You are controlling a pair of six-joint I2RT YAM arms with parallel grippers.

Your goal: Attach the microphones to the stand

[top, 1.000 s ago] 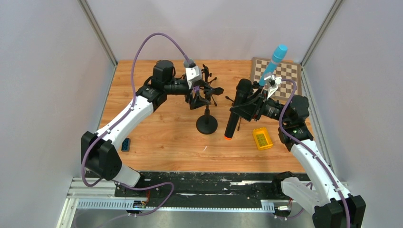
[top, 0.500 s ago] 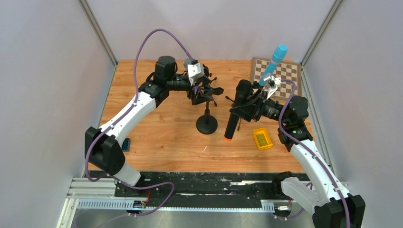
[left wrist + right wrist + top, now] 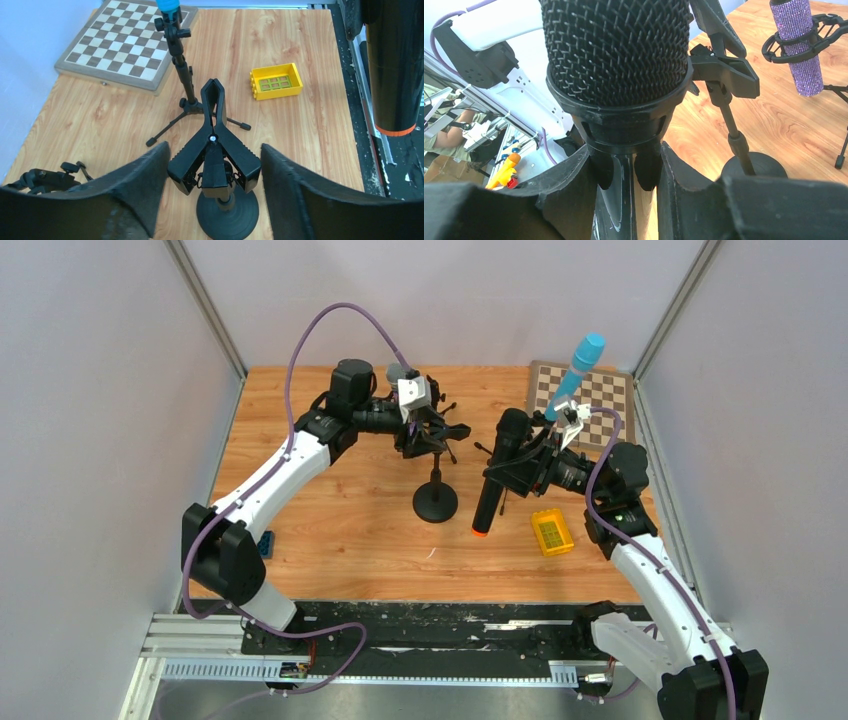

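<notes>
Since a second ago the left gripper (image 3: 215,156) has slid a little toward the far side of the table (image 3: 330,530) and drawn its fingers in from wide, while the right arm and its load have not budged. Those left fingers now straddle the handles of the spring clip (image 3: 213,120) atop the round-based stand (image 3: 227,216), a gap showing on each side, so nothing is squeezed yet. From where I stand the left arm reaches long from its base, elbow out at the far left, forearm lying level and pointing right at the clip. The right gripper (image 3: 624,175) is clenched on the black mic (image 3: 492,485) just under its mesh head, holding it near upright, orange end down, just right of the stand; whether that end touches the wood I cannot tell. The right forearm points left, elbow tucked back near the wall. I'd judge the mic stiff, smooth-barrelled and head-heavy, likely to swing or slip in a loose hold, so the grasp high on the barrel looks sensible, and the clip will need a firm pinch on its handles to gape. The blue mic (image 3: 578,365) already stands in its tripod (image 3: 187,95), and the purple mic (image 3: 799,45) sits in a cradle.
</notes>
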